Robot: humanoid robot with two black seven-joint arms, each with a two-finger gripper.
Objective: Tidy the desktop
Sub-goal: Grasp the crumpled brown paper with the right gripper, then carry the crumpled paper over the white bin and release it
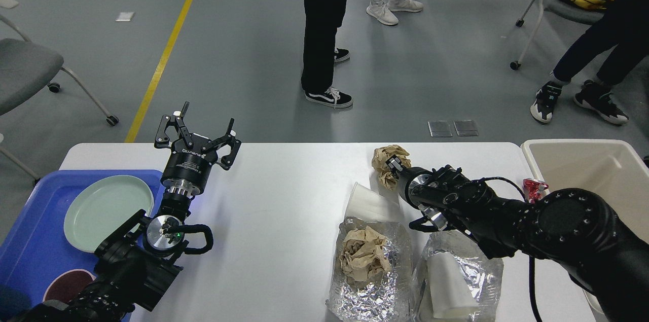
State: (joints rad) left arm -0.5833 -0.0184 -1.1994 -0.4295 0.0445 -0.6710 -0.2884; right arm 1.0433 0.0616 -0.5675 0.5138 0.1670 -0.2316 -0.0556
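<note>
The white desktop (284,200) fills the lower part of the head view. My left gripper (199,127) is open and empty, held upright near the far edge, beside the blue tray (30,241). My right gripper (393,166) reaches left into a crumpled brown paper ball (381,155) at the far edge. Only one finger shows against the paper, so I cannot tell whether it grips the ball. A white paper cup (367,203) lies on its side just below the ball.
The blue tray holds a pale green plate (106,210) and a dark red bowl (68,284). One foil sheet (372,294) carries a brown paper wad (362,256); another (481,271) holds a white cup (448,281). A beige bin (583,159) stands right, with a red item (533,187) beside it. People stand beyond.
</note>
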